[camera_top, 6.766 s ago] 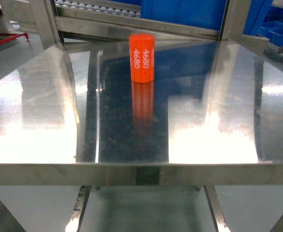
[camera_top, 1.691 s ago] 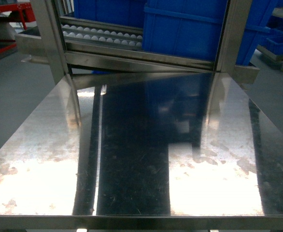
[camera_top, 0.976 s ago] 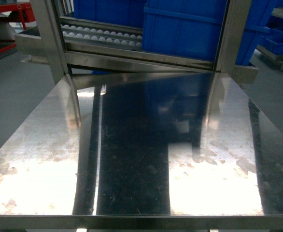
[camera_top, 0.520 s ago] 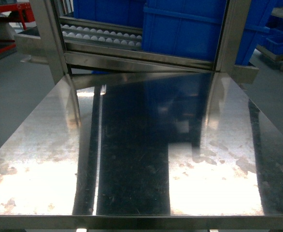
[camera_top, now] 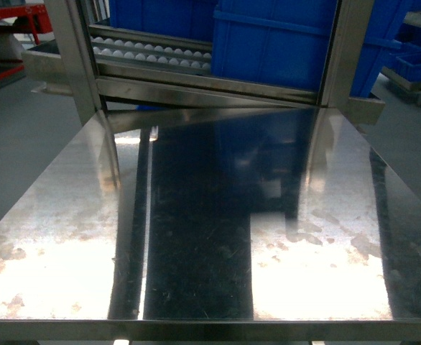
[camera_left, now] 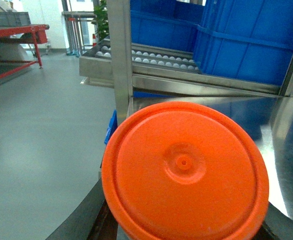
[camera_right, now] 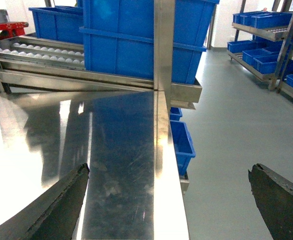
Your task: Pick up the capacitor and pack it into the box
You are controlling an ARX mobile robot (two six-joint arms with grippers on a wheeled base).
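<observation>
**Orange capacitor held at the left wrist, steel table bare-faced ahead**

Head view: a flat stainless-steel table (camera_top: 196,237) fills the frame, its sheet scuffed and blotched, with hard white glare near the front edge and dark mirror-like bands down the middle. At the far edge rise square steel posts (camera_top: 77,57), and behind them sits a roller track (camera_top: 153,52) of small white wheels. Large blue bins (camera_top: 275,43) of ribbed plastic stand on the track, reflected in the tabletop. Neither gripper nor the capacitor shows here.

Left wrist view: the capacitor (camera_left: 185,170) is close under the camera, its round orange plastic end cap filling the lower frame, smooth, with a raised rim ring and a small central dimple. Dark edges of the left gripper (camera_left: 99,212) flank it low on both sides, clenched on the cylinder. Beyond are a steel post, the roller track and blue bins, with grey floor to the left.

Right wrist view: the right gripper (camera_right: 171,200) is spread wide, its two dark, rough-textured fingers (camera_right: 61,200) at the lower corners with nothing between them. It hangs over the table's right edge; small blue bins (camera_right: 181,142) sit on the grey floor beside it, more on shelves far right.
</observation>
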